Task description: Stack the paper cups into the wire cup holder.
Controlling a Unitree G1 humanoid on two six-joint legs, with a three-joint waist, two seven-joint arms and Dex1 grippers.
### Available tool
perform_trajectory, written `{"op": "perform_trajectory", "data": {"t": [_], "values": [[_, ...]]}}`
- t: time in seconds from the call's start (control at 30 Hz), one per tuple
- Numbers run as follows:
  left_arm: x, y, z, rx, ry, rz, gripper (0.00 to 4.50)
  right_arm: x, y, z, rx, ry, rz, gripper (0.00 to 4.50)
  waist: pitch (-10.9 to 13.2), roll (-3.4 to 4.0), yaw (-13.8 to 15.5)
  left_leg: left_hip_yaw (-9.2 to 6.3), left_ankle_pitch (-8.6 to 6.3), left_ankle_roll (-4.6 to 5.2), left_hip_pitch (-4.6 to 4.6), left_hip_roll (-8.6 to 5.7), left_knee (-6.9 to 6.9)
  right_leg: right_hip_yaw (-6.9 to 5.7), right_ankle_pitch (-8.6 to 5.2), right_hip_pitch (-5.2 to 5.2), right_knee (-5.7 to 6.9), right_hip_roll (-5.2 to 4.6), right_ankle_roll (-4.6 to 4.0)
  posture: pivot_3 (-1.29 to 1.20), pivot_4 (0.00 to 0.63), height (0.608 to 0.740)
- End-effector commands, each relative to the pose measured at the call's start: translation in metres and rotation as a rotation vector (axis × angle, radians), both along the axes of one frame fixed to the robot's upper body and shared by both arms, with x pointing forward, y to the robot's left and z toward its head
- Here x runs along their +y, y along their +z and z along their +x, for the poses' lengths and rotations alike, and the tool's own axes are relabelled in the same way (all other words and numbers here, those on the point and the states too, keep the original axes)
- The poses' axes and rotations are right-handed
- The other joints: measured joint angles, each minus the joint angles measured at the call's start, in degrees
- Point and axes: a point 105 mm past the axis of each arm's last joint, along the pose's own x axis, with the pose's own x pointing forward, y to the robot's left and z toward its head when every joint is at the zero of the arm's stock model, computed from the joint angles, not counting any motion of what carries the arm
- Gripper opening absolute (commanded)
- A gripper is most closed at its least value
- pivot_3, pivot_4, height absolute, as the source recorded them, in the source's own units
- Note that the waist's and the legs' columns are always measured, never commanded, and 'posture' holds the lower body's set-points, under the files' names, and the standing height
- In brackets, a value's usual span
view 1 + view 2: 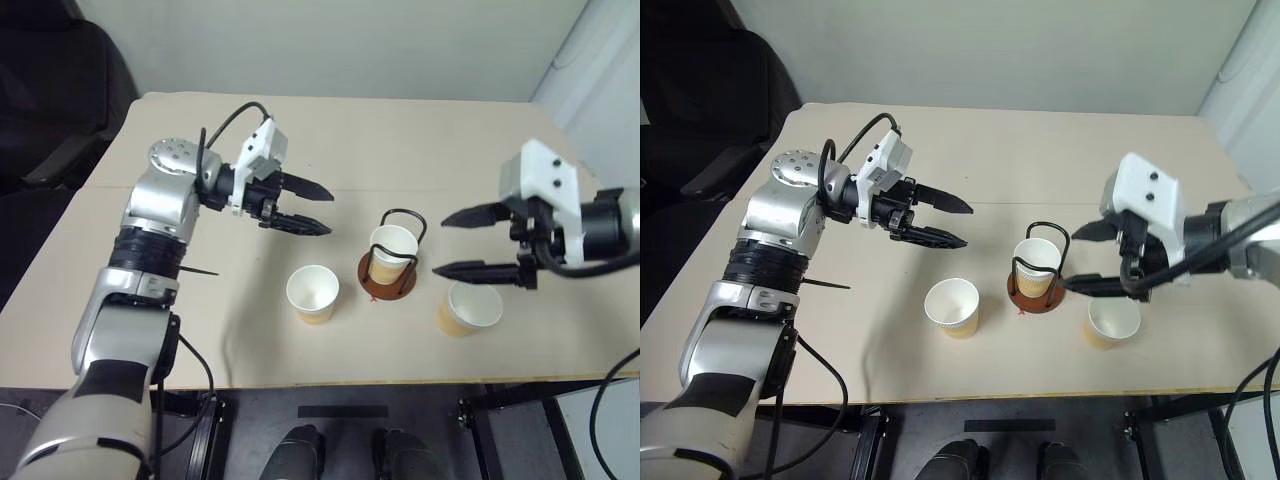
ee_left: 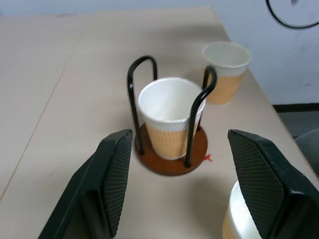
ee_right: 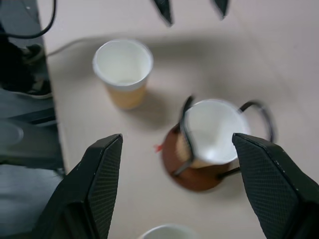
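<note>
Holder: holder (image 1: pixel 388 272) stands mid-table (image 1: pixel 450 130), one cup (image 1: pixel 393 248) upright inside it.
Loose cups: left cup (image 1: pixel 312 293) just beside the holder; right cup (image 1: pixel 469 308) on its other side.
Right claw (image 1: pixel 470 243): wide open, empty, seemingly above the right cup, pointing at the holder.
Left claw (image 1: pixel 310 207): open, empty, raised, left of the holder.

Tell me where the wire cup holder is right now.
The wire cup holder stands in the front half of the table, between two loose paper cups, one on its left and one on its right, with a third cup seated inside it.
</note>
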Motion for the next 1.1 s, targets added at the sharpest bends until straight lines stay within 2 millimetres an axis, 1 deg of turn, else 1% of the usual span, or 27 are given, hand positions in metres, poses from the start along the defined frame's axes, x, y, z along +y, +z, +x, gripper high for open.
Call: {"op": "perform_trajectory", "data": {"t": [0.03,0.17,0.37,0.67,0.73,0.87,1.07,1.1], "values": [[-0.004,0.025,-0.012,-0.05,-0.076,-0.01,3.29,-0.002,-0.009,-0.012,-0.014,-0.021,-0.02,3.53,0.0,0.0,-0.01,0.0,0.0,-0.01,0.0,0.0,0.0,0.0,0.0,0.0,0.01,0.0,0.0,0.0,0.15,0.74],[-0.005,0.031,-0.021,-0.055,-0.112,0.01,3.29,-0.008,-0.031,-0.018,0.018,-0.049,-0.075,3.53,0.0,0.0,0.03,0.0,0.0,0.0,0.0,-0.02,0.04,0.01,0.0,0.02,0.01,-0.01,0.01,0.0,0.15,0.74],[-0.002,0.03,-0.018,-0.082,-0.107,0.055,3.29,-0.022,-0.058,-0.022,0.071,-0.071,-0.171,3.53,0.0,0.0,0.15,-0.01,0.0,0.0,0.03,-0.01,0.05,0.01,0.0,0.08,0.02,-0.02,0.01,0.0,0.15,0.74],[0.001,0.027,-0.017,-0.08,-0.104,0.068,3.29,-0.05,-0.077,-0.01,0.061,-0.121,-0.279,3.53,0.0,-0.01,0.09,0.01,0.0,0.0,0.05,0.0,0.05,0.02,0.01,0.08,0.05,-0.02,0.03,0.0,0.15,0.74],[0.001,0.027,-0.016,-0.082,-0.102,0.066,3.29,-0.054,-0.082,-0.007,0.061,-0.114,-0.302,3.53,0.0,-0.01,0.06,0.02,0.0,0.0,0.05,-0.01,0.06,0.03,0.02,0.08,0.05,-0.03,0.04,0.0,0.15,0.74],[0.002,0.027,-0.015,-0.085,-0.096,0.062,3.29,-0.049,-0.092,-0.005,0.066,-0.07,-0.312,3.53,0.0,-0.01,0.05,0.02,0.0,0.0,0.06,0.0,0.06,0.03,0.02,0.09,0.07,-0.02,0.04,0.0,0.15,0.74],[0.004,0.025,-0.014,-0.083,-0.088,0.063,3.29,-0.037,-0.097,-0.005,0.058,-0.007,-0.32,3.53,0.0,-0.01,-0.03,0.03,0.0,0.01,0.06,0.0,0.09,0.03,0.02,0.09,0.07,-0.02,0.04,0.0,0.15,0.74],[0.004,0.024,-0.014,-0.083,-0.088,0.064,3.29,-0.035,-0.097,-0.004,0.054,-0.002,-0.323,3.37,0.0,-0.01,-0.01,0.03,0.0,0.01,0.06,0.0,0.1,0.03,0.02,0.09,0.07,-0.02,0.04,0.0,0.15,0.74]]}}
